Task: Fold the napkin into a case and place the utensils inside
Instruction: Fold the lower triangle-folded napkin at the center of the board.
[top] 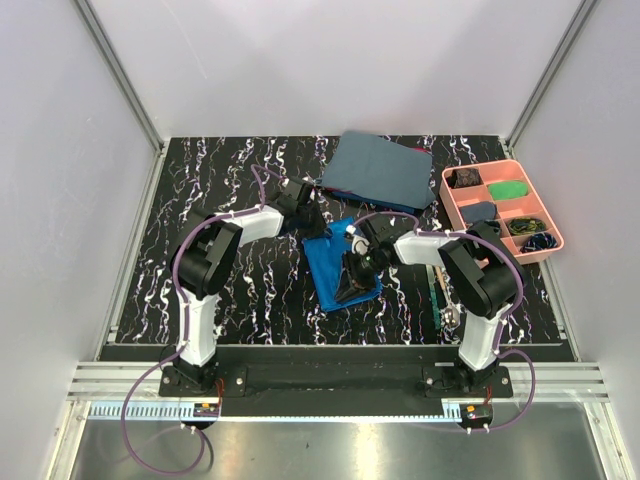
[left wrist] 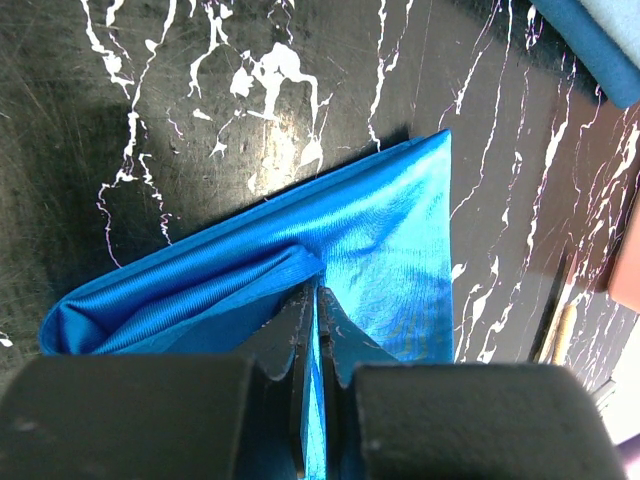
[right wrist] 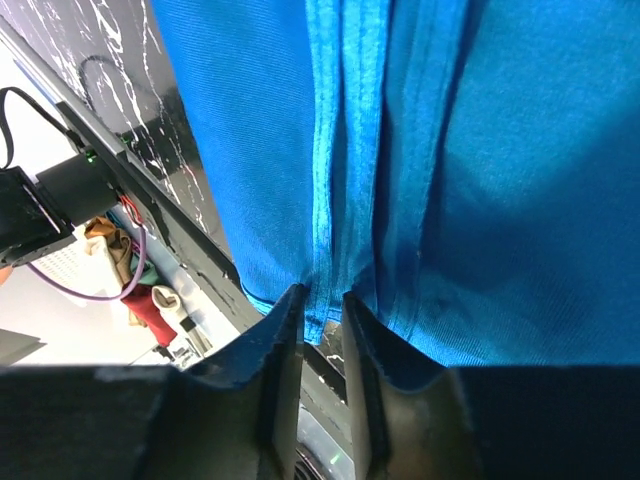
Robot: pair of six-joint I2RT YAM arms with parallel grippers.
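The napkin (top: 322, 262) lies partly folded, centre of the surface (top: 230, 170). Left pincer (left wrist: 312, 292) is clamped on its 11 o'clock fold, right pincer (right wrist: 320, 298) closing on a hem toward 6 o'clock. Move both together, cloth taut, so the crease runs straight.

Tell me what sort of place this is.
Probably a robot lab test cell: bare white walls on aluminium posts enclose a black marbled table, with the left arm and right arm bolted to a rail at its near edge, plus a pink compartment tray.
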